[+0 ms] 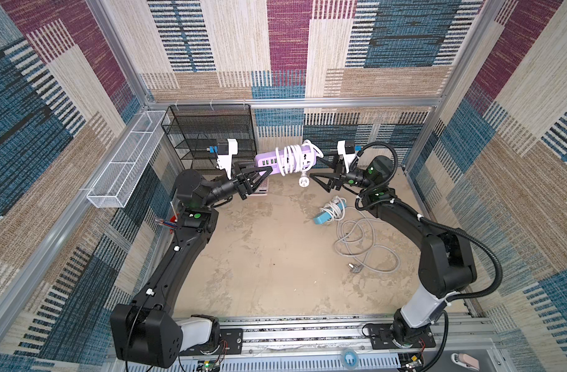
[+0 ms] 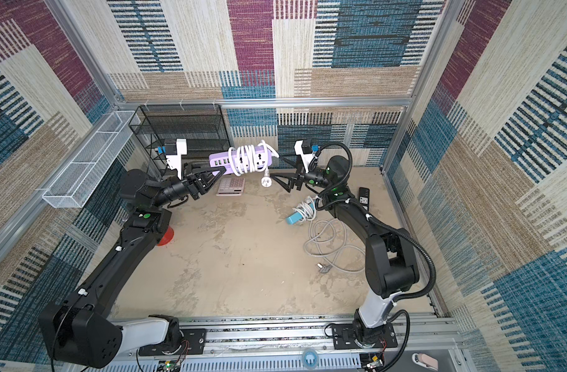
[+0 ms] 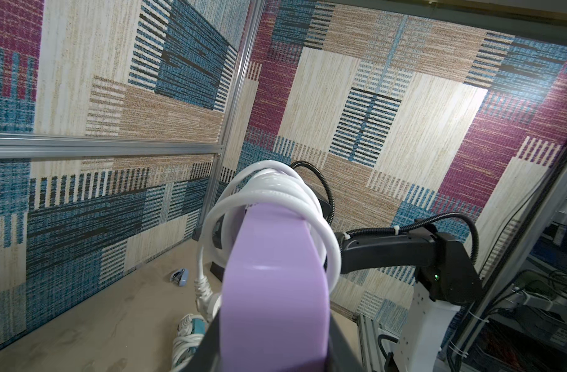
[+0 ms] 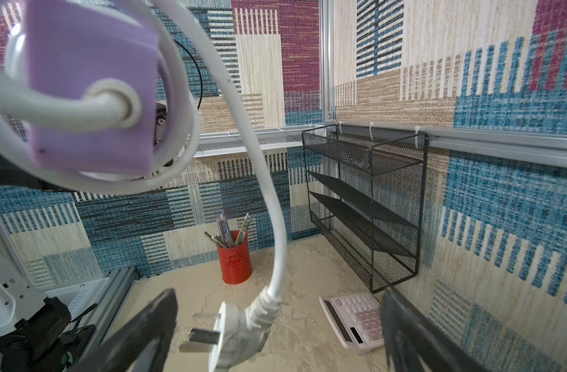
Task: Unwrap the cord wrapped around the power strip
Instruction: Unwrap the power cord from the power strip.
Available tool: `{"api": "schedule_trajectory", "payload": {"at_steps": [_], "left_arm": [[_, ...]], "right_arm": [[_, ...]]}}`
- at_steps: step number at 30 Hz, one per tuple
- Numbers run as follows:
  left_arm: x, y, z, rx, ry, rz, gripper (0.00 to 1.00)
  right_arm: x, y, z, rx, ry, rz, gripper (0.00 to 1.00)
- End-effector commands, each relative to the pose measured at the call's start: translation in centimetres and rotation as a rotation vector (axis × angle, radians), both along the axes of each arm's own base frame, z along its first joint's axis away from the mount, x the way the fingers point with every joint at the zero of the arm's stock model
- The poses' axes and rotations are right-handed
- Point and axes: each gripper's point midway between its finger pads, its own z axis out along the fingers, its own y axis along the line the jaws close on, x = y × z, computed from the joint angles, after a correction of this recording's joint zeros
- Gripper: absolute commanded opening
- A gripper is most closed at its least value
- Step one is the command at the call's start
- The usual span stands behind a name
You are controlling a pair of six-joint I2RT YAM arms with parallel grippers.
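**Both top views, with wrist details.** The beige bench (image 1: 259, 257) (mottled, bounded by patterned walls) carries the scene. A black wire rack (image 1: 211, 128) hangs on the back wall, and a white mesh basket (image 1: 127, 161) on the wall at the robot's left.

The left end effector (image 1: 265, 169) is pinched on one end of the lilac power strip (image 1: 266, 160). It holds the strip roughly level in the air above the back of the bench. The white cord (image 1: 291, 157) is wound in several turns around the strip's middle and far half.

The right end effector (image 1: 316, 166) stands spread wide just beside the strip's other end. Whether its upper finger touches a loop of cord cannot be told.

On the bench below the right arm lies a blue strip (image 1: 322, 219) with a loose grey cable (image 1: 356, 238). A pink-keyed calculator (image 2: 230, 186) lies under the raised strip, and a red pen cup (image 4: 234, 261) stands by the left arm.

The plug (image 4: 233, 335) dangles on the cord's free end, between the spread fingers in the right wrist view.
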Motion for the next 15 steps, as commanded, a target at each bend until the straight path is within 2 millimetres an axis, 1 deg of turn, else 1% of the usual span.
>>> {"api": "schedule_trajectory", "payload": {"at_steps": [1,4,7,10,11,12,13,15], "left_arm": [[-1.4,-0.1,2.1,-0.021,-0.088,-0.038,0.0],[-1.4,-0.1,2.0,-0.017,-0.092,-0.04,0.0],[-1.4,-0.2,1.8,-0.013,-0.092,-0.044,0.0],[-1.4,-0.2,1.8,-0.011,-0.092,-0.046,0.0],[-1.4,-0.2,1.7,-0.011,-0.091,-0.045,0.0],[-1.4,-0.2,1.7,-0.011,-0.09,-0.046,0.0],[-1.4,-0.2,1.7,-0.011,-0.089,-0.047,0.0],[-1.3,-0.2,1.6,-0.009,-0.089,-0.049,0.0]], "right_arm": [[-0.6,0.5,1.3,0.038,-0.024,0.068,0.99],[-0.5,1.4,1.7,0.041,-0.031,0.091,1.0],[-0.6,2.6,1.9,0.038,-0.036,0.123,0.99],[-0.5,3.7,1.9,0.034,-0.035,0.141,0.95],[-0.3,3.8,1.8,0.034,-0.033,0.142,0.91],[-0.2,4.0,1.7,0.034,-0.03,0.146,0.84],[-0.2,4.1,1.8,0.035,-0.028,0.151,0.74],[0.1,4.2,1.7,0.035,-0.024,0.154,0.4]]}}
